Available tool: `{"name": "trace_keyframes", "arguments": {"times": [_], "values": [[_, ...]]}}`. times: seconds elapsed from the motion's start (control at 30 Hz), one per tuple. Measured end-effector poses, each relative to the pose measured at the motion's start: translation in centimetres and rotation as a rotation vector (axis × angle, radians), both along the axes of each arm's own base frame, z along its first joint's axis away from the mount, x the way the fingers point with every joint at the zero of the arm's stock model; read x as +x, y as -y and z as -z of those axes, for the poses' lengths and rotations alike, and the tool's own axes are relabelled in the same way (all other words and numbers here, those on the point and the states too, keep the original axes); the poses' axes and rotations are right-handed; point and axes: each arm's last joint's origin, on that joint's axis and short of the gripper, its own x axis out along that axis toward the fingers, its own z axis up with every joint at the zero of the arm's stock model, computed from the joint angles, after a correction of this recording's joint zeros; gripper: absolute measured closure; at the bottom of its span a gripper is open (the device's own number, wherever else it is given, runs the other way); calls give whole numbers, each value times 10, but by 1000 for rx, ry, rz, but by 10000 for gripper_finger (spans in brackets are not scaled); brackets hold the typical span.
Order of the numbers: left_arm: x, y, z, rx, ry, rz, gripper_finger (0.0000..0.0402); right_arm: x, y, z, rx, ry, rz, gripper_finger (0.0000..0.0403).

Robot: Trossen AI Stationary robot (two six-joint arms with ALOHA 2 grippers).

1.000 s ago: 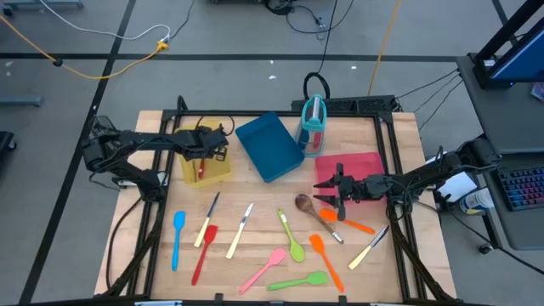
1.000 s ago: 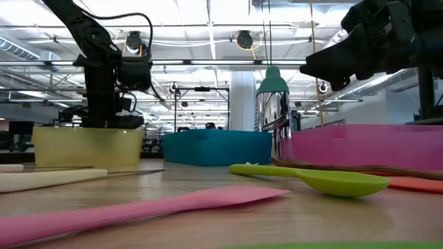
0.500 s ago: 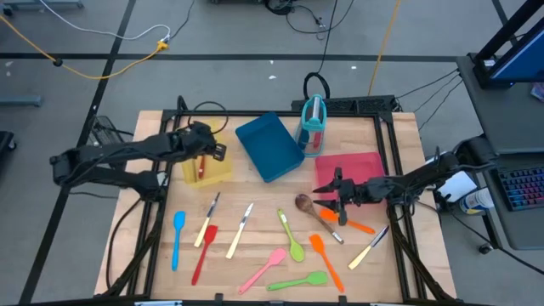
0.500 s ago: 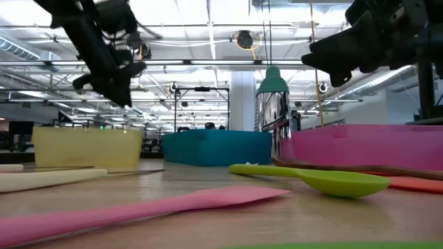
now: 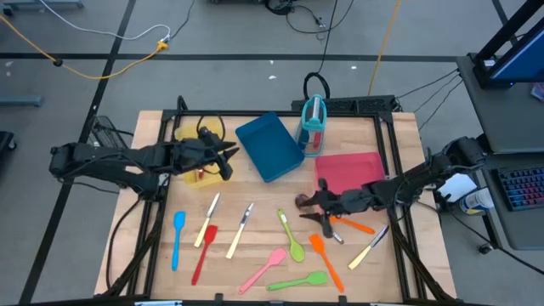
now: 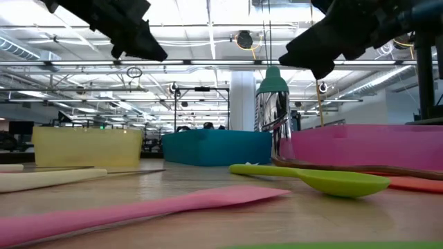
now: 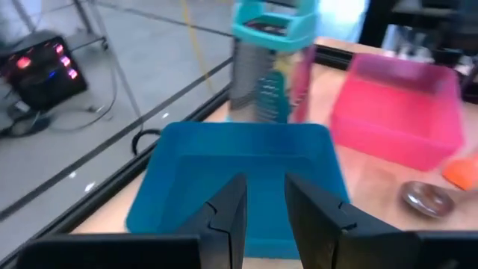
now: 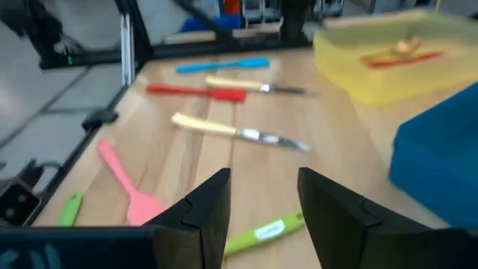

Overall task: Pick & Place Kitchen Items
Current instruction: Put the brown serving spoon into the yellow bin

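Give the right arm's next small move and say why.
Probably lower the right tool onto the wooden spoon and close. Its fingers are open, it hovers right at the spoon's bowl beside the red tray, and it holds nothing. The left tool waits near the yellow tray.

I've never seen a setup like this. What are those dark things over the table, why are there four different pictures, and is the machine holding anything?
Those are two robot arms, each ending in a two-finger gripper. One camera looks straight down, one sits at table height, and one rides on each wrist. On the wooden table lie a yellow tray, a blue tray, a pink-red tray, an upright teal holder, and scattered utensils, such as a green spoon and a pink spatula. The left gripper hovers between the yellow and blue trays; the right gripper is over a wooden spoon. Both are open, holding nothing.
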Motion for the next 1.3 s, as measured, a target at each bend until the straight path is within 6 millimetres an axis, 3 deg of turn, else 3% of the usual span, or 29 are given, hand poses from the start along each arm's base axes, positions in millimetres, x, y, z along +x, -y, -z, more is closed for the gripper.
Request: {"name": "trace_keyframes", "arguments": {"times": [0.13, 0.4, 0.67, 0.97, 1.3], "values": [[3, 7, 1, 2, 1, 34, 305, 2, -9, 0, -9, -94, 56, 252], [4, 14, 1, -3, 0, 64, 305, -16, -22, 15, 36, -275, 220, 252], [4, 15, 2, 2, -3, 69, 305, -30, -22, 32, 76, -445, 323, 252], [4, 15, 2, 2, -5, 69, 305, -25, -25, 56, 68, -543, 350, 252], [3, 15, 2, 1, -10, 68, 305, -25, -32, 65, 71, -560, 357, 252]]}}
